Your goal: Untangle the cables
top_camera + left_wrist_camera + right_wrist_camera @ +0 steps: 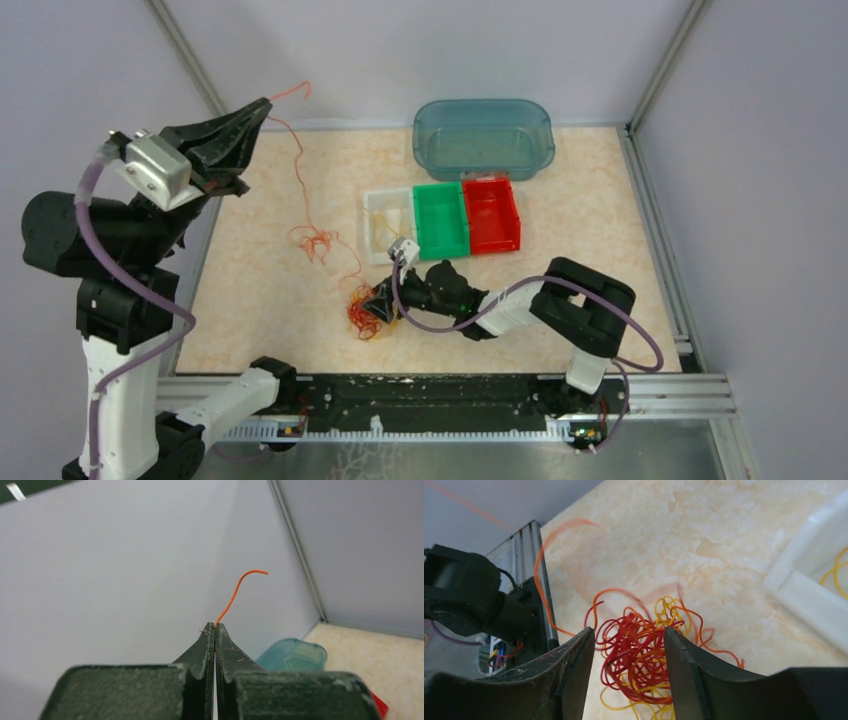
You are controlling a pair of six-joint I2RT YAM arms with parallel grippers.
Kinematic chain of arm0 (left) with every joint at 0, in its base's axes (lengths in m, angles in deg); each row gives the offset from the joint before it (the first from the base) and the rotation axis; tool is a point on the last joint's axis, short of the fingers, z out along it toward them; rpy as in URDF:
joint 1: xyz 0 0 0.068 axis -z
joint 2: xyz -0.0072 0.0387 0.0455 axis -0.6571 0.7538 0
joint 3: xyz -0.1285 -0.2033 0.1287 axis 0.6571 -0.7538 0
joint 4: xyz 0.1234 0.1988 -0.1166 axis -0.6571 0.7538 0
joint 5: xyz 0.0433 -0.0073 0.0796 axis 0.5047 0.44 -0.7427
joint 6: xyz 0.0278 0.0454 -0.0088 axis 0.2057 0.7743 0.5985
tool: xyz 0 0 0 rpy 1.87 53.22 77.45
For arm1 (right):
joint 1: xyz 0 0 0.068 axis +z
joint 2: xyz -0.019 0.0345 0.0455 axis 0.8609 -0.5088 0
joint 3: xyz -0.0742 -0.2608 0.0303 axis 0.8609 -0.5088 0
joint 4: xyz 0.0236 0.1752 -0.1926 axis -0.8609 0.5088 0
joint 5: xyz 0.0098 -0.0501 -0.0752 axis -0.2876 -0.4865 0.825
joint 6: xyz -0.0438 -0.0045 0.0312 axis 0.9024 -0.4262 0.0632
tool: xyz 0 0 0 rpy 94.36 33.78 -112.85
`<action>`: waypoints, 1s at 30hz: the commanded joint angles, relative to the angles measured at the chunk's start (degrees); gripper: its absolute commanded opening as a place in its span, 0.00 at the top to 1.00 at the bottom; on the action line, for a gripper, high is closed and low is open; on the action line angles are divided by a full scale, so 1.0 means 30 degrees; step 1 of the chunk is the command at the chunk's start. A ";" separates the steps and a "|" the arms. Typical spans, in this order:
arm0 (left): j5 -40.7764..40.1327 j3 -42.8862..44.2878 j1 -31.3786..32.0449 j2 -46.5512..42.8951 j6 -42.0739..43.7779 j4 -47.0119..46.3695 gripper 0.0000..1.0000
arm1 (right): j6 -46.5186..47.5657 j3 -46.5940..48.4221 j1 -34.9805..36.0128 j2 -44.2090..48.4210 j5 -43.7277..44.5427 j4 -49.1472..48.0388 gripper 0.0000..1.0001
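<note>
Above tabletop (pixel 250 300), limp strand (pixel 228 602) is clamped in left jaws; light clump (pixel 636 655), best pinned centrally, is straddled by parted right jaws.

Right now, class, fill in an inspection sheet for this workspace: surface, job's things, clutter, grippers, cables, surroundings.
Surface: marbled beige table; no spills seen.
Job's things: red, orange and yellow clump of wires near the front edge; one orange wire runs up from it, looping on the table midway.
Clutter: white bin holding a yellow wire; green bin; red bin; teal tub.
Grippers: left gripper raised, fingers shut on the orange wire's end; right gripper low, fingers open either side of the clump.
Cables: purple arm cables loop along both arms.
Surroundings: grey walls.
</note>
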State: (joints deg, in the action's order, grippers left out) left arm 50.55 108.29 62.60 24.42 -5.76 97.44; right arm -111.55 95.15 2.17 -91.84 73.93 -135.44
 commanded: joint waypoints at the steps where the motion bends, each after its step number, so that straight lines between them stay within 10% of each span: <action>1: -0.1245 0.1274 0.0074 0.0127 0.0572 -0.3339 1.00 | -0.0508 -0.0503 -0.0047 -0.0574 0.0015 -0.1841 0.47; 11: -0.1012 0.3513 0.0045 0.1191 0.1617 -0.4751 1.00 | -0.0318 -0.1389 0.0155 -0.0880 0.0943 -0.1685 0.59; 30: 0.5155 -0.0854 0.0063 -0.0769 0.0022 0.1122 1.00 | 0.4851 0.5874 -0.0195 1.0212 -0.3202 0.9025 0.16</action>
State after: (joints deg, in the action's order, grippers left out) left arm 60.58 106.57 62.60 22.85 -4.56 97.94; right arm -101.14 110.04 2.14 -62.81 69.77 -116.25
